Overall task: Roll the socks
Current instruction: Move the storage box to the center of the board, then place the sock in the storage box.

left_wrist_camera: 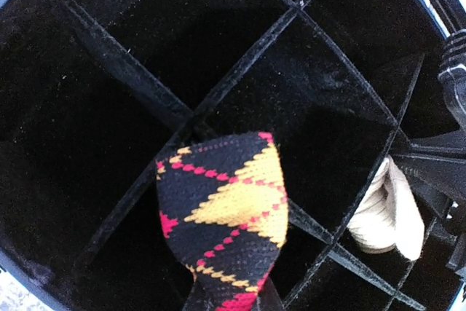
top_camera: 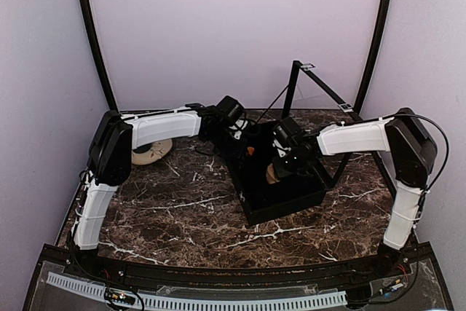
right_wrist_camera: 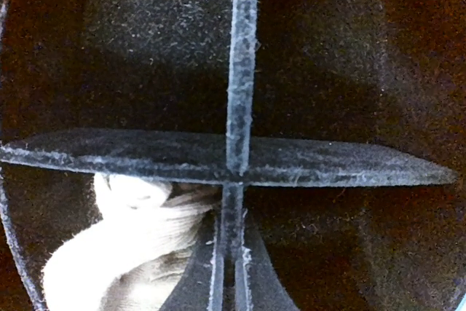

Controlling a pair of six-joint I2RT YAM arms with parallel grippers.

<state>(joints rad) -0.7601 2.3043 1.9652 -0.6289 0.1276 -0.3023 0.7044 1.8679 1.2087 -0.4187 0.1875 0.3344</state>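
Two socks are in view, both at the black box [top_camera: 287, 198] that sits mid-table, one box with thin, fuzzy felt-like dividers [left_wrist_camera: 240, 63] crossing at right angles into many square cells (the wrist views crop too close to count them all). The argyle sock [left_wrist_camera: 222, 209] is a flat knit tongue, black with orange-yellow diamonds and dotted red lines. It rises over a divider crossing near the box's middle, pinched at its lower end by the left gripper [top_camera: 244, 138], whose jaws are narrow on the fabric. The tan sock [right_wrist_camera: 124, 245] is pale, ribbed and bunched into soft folds. It lies down inside one cell of the box, against a divider, just beside the right gripper [right_wrist_camera: 227, 282]. That gripper's two dark fingers are drawn tight together astride the divider's foot, and whether they nip any cloth cannot be told. Two white arms reach in over the box, one from each side. The table [top_camera: 182, 209] is dark brown stone-patterned with white veins. Left of the box lies one pale round thing [top_camera: 151, 152], too small to identify. Along the box's right side stands its open black-framed lid.
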